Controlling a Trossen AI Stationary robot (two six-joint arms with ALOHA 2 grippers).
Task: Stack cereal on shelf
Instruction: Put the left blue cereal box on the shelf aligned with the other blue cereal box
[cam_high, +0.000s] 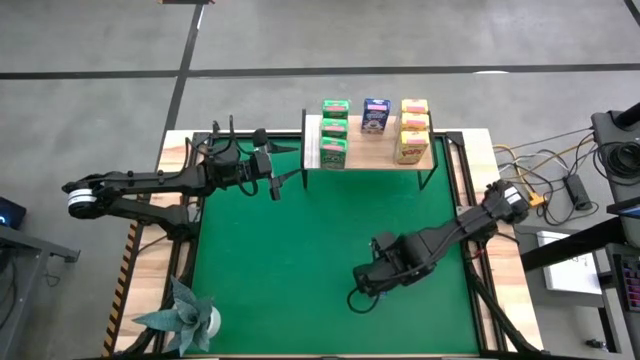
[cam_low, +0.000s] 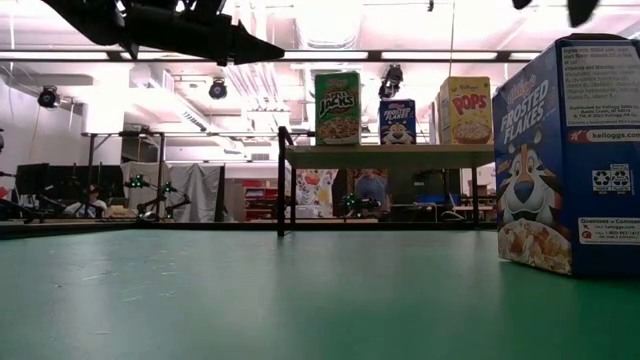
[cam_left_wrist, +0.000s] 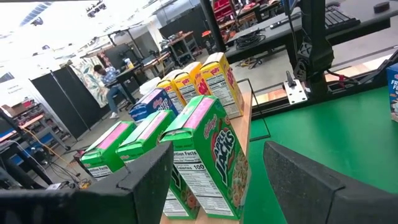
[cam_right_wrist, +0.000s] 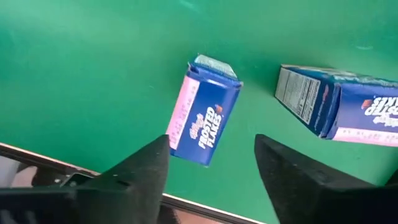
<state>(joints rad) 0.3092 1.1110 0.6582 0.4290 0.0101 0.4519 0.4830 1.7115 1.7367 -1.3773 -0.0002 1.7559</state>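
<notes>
Cereal (cam_right_wrist: 205, 121) "Frosted Flakes" under spread right gripper (cam_right_wrist: 211, 168); left gripper (cam_left_wrist: 217, 168) apart

Beyond your table you see a grey concrete floor (cam_high: 420, 35), bright ceiling lights (cam_low: 330, 20), and black partition screens (cam_left_wrist: 56, 99).

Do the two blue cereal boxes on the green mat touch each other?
Apart. In the right wrist view, bare green mat shows plainly between one blue box and the other blue box.
</notes>
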